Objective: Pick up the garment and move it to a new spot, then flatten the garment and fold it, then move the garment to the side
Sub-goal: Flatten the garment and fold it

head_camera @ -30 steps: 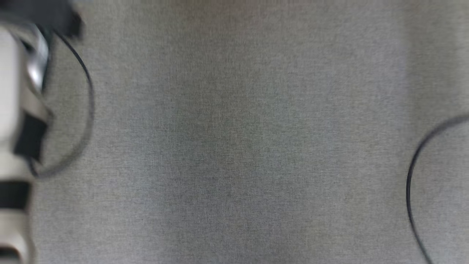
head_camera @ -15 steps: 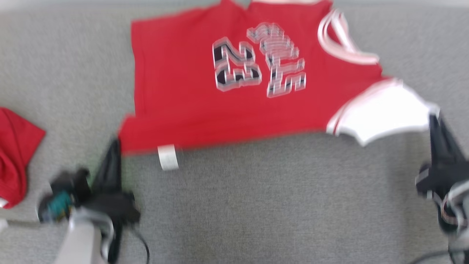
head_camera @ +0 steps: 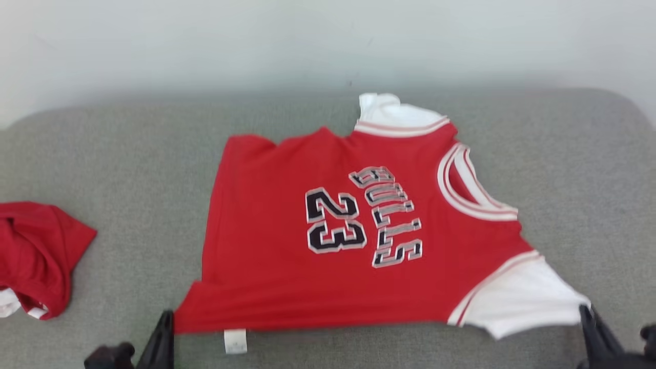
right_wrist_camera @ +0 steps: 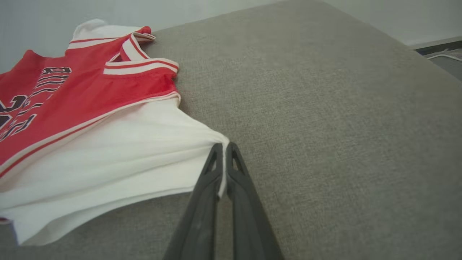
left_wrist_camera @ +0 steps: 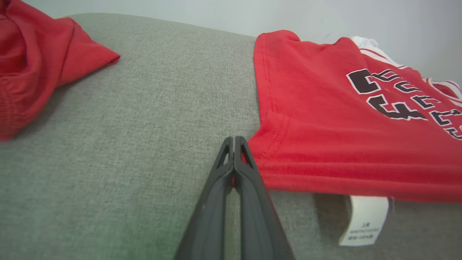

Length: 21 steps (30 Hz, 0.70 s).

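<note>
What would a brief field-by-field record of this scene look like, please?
Surface: grey fabric cushion
Garment: red and white basketball jersey, spread out, number side up
Left hand: shut on the jersey's red hem corner
Right hand: shut on its white sleeve tip
Also present: crumpled red cloth at the left; white label at the hem

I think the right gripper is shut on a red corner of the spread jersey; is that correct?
Not quite: the right gripper is shut on a white corner of the spread jersey, not a red one, as the right wrist view shows.
</note>
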Tool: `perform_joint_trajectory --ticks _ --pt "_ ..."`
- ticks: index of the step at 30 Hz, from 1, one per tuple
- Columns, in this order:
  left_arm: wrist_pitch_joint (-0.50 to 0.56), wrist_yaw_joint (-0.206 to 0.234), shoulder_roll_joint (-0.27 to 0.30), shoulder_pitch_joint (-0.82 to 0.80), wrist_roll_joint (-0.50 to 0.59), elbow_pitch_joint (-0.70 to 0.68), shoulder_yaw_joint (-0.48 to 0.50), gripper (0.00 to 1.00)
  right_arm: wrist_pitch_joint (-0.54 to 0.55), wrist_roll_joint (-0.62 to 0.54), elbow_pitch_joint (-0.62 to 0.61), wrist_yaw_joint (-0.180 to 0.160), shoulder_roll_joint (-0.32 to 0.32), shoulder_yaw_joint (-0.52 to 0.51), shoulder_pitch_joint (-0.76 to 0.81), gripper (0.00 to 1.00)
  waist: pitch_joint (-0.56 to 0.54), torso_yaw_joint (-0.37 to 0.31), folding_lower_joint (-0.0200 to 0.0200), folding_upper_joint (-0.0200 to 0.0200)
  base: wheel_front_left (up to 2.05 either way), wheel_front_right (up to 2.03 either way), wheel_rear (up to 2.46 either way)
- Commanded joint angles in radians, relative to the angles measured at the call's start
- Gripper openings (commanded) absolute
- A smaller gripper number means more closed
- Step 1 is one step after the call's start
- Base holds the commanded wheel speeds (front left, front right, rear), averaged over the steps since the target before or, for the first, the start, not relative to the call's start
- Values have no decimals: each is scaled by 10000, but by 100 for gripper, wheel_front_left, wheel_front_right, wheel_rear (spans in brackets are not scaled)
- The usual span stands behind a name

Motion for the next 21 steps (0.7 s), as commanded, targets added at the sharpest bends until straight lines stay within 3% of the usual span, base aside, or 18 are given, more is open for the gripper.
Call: perform_joint_trajectory --ticks 1,21 --pt "-14 113 210 276 37 44 248 0 -15 17 95 -102 -153 -181 244 0 -471 -62 3 3 0 0 0" --pt "-14 445 191 2389 -748 -442 -522 0 -15 -90 -132 -100 84 -42 1870 0 -1356 40 3 3 0 0 0"
